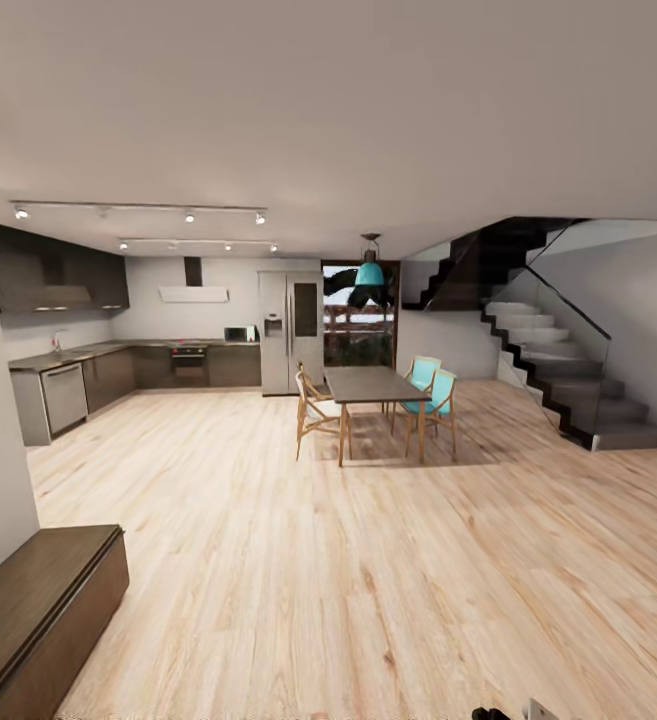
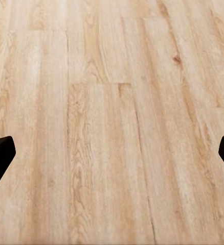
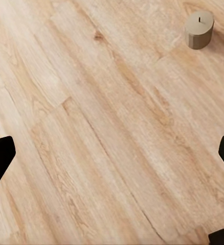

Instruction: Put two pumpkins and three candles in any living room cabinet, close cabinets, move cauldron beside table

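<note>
The cabinet (image 1: pixel 38 610) stood at the near left of the wood floor (image 1: pixel 368 580), hard against the white wall, its flat top bare and the end panel that showed shut. Beyond the cabinet and further right ran the kitchen counter (image 1: pixel 68 356); right of that stood the steel fridge (image 1: pixel 290 332), then the dark dining table (image 1: pixel 373 384) with wooden and teal chairs, and the staircase (image 1: pixel 558 370) furthest right from the cabinet. The left gripper (image 2: pixel 112 153) hung over bare planks, fingers spread wide, holding nothing. The right gripper (image 3: pixel 112 153) was likewise wide open and empty, one beige candle (image 3: pixel 199 29) standing upright on the floor well ahead of it
</note>
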`<state>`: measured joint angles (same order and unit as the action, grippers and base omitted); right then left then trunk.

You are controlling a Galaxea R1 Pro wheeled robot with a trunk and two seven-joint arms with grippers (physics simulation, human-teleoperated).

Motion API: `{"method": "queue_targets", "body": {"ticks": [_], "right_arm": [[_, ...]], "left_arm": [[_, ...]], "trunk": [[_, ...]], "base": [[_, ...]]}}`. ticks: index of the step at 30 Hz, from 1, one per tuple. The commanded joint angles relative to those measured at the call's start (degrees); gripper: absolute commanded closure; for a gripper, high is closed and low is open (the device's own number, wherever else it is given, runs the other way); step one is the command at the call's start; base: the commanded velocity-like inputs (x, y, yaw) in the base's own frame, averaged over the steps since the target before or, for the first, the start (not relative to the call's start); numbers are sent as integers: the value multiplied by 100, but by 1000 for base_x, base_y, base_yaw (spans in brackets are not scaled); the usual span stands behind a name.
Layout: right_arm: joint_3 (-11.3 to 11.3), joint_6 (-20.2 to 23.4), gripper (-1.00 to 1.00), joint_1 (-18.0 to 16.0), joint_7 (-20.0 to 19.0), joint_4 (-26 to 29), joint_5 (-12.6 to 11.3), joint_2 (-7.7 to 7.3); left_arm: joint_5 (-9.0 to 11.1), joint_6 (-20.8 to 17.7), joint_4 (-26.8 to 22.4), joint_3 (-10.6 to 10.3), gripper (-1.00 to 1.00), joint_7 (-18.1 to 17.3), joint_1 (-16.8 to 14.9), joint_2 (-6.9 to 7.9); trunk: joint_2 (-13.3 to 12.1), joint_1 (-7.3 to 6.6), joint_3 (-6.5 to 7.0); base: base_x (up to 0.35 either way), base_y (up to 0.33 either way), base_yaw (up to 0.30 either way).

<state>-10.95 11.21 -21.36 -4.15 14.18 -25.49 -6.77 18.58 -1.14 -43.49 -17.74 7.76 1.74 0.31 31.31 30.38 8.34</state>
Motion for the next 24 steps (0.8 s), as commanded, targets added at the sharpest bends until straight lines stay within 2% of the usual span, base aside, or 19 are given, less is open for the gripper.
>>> {"method": "queue_targets", "body": {"ticks": [1,7,18,24], "right_arm": [[-26,30,-100,1,-17,6,-18,0],[-37,24,-100,1,-34,12,-18,0],[-38,22,-100,1,-51,15,-24,-8],[-42,26,-100,1,-43,14,-32,-9]], "left_arm": [[40,-11,-11,-29,-100,42,2,4],[43,-9,56,-227,-100,49,1,-14],[42,0,155,-281,-100,43,2,-69],[46,27,156,-376,-100,43,2,-80]], "trunk": [[3,1,-10],[3,1,-67],[3,1,-171],[3,1,-228]], "base": [[0,0,0],[0,0,0],[12,-94,0],[1,-19,0]]}}
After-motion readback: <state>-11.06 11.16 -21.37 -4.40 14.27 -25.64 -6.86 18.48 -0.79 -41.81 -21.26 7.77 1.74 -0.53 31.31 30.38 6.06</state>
